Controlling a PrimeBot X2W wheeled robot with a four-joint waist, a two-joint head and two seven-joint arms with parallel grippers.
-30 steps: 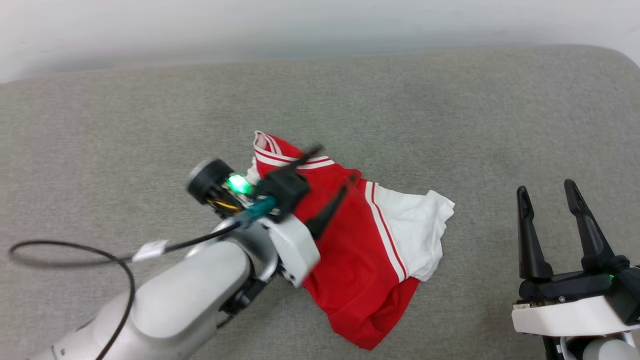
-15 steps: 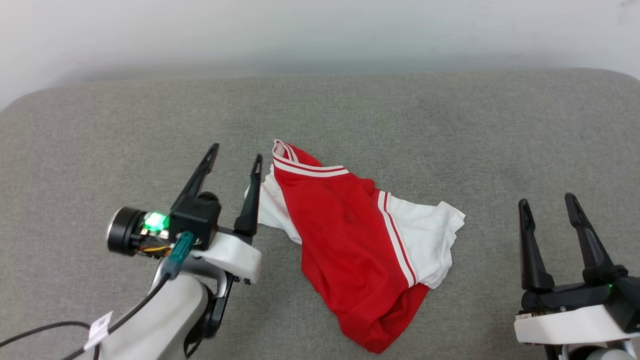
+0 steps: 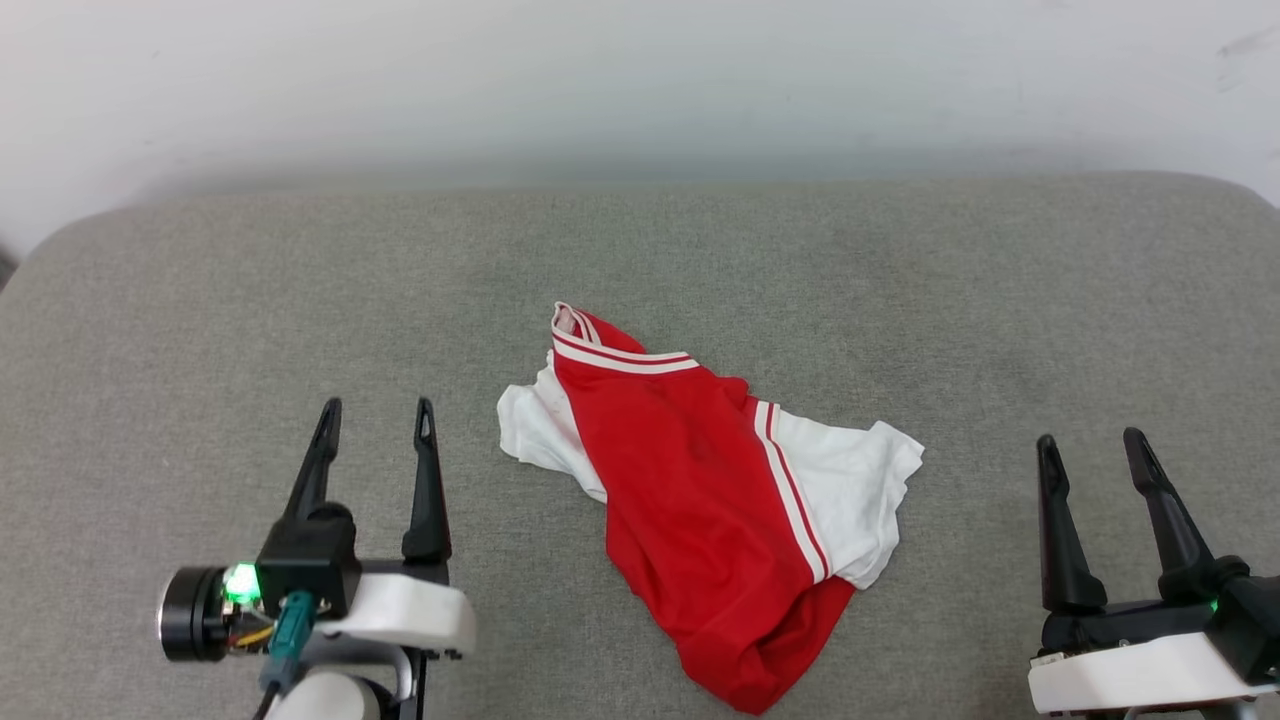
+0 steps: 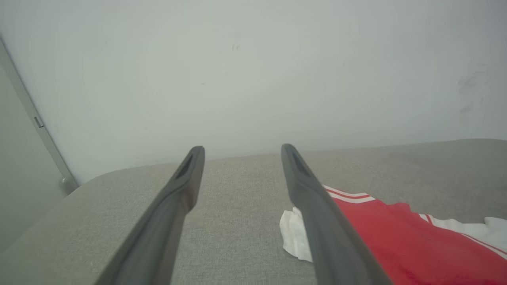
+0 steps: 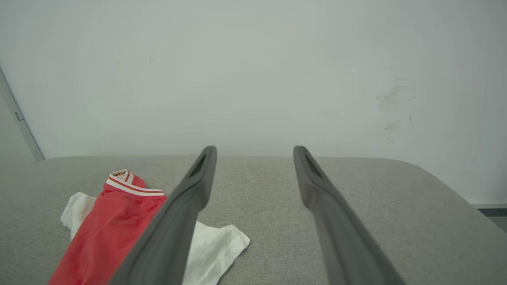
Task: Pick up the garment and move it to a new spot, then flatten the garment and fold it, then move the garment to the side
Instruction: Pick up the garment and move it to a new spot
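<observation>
Two claws, both spread wide and holding nothing: the left claw (image 3: pixel 377 410) near left, the right claw (image 3: pixel 1089 440) near right. Between them and a little farther out, the red-and-white shirt (image 3: pixel 690 500) lies crumpled on the grey cushion (image 3: pixel 200 300). A second ago the left claw hung over the shirt; now it's pulled back, well clear.

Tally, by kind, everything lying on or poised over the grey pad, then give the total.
garment: 1
grippers: 2 (left gripper, right gripper)
Total: 3
</observation>
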